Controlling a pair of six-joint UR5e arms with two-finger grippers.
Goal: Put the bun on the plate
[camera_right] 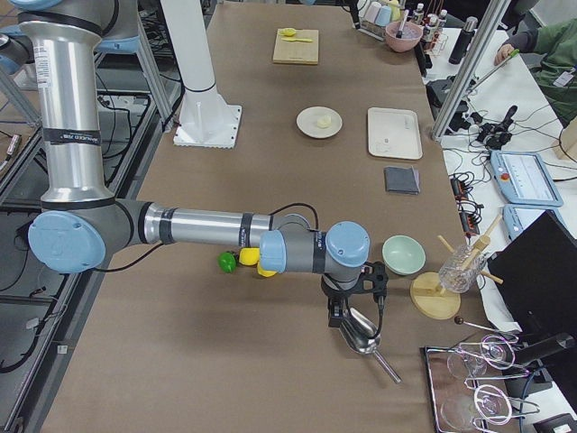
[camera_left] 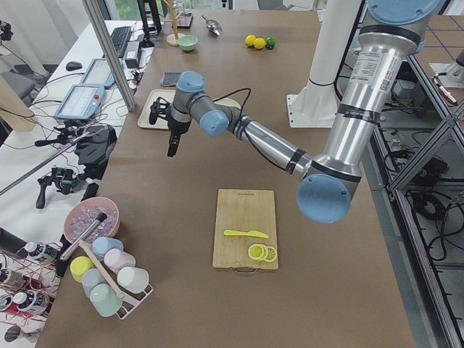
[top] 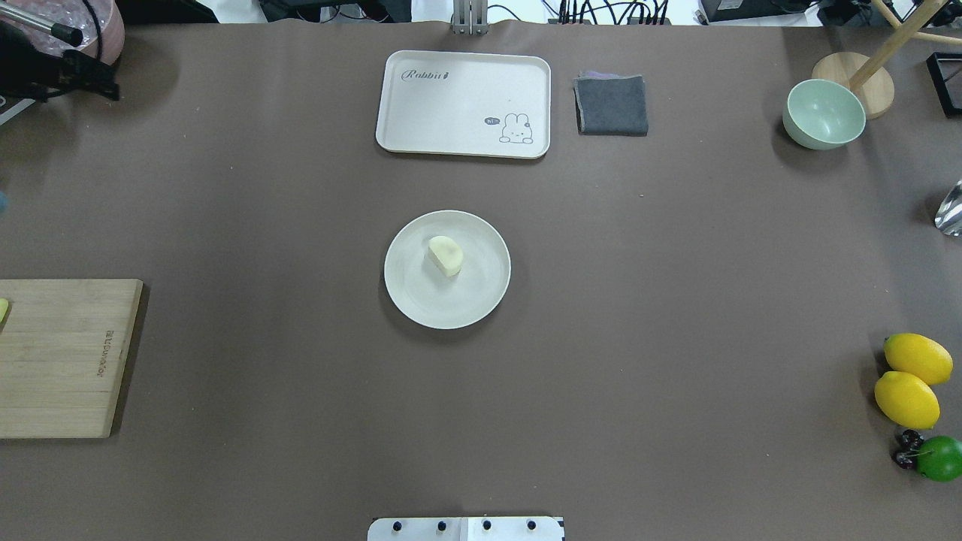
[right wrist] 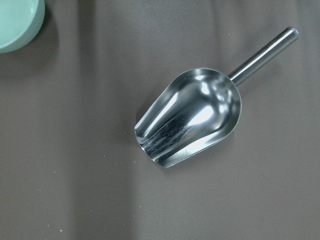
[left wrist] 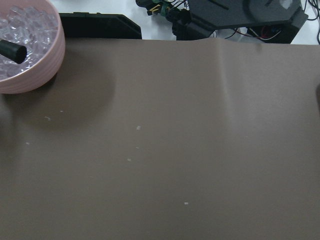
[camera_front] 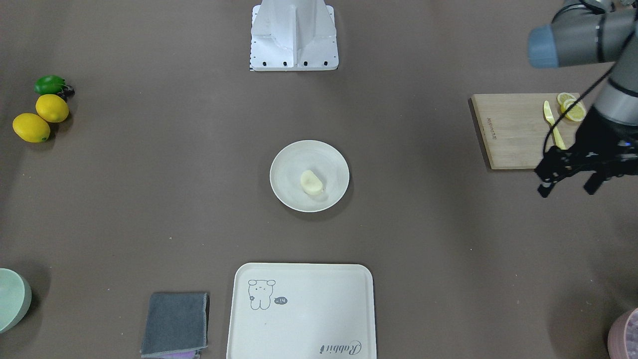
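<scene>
The bun (camera_front: 312, 182), a small pale cream lump, lies on the round off-white plate (camera_front: 289, 195) in the middle of the table. The overhead view shows the same bun (top: 446, 255) slightly left of the centre of that plate (top: 421, 300). My left gripper (camera_front: 567, 189) hovers far off to the side, beyond the cutting board, open with nothing between its fingers. My right gripper (camera_right: 352, 307) shows only in the exterior right view, above a metal scoop, and I cannot tell its state there.
A wooden cutting board (camera_front: 513, 129) holds lemon slices (camera_front: 571, 107) and a yellow knife (camera_front: 553, 124). The cream tray (camera_front: 304, 314) and a grey cloth (camera_front: 174, 324) lie beyond the plate. Two lemons (camera_front: 40, 119), a green bowl (top: 823, 113), a steel scoop (right wrist: 195, 117) and a pink ice bowl (left wrist: 25, 50) line the table ends.
</scene>
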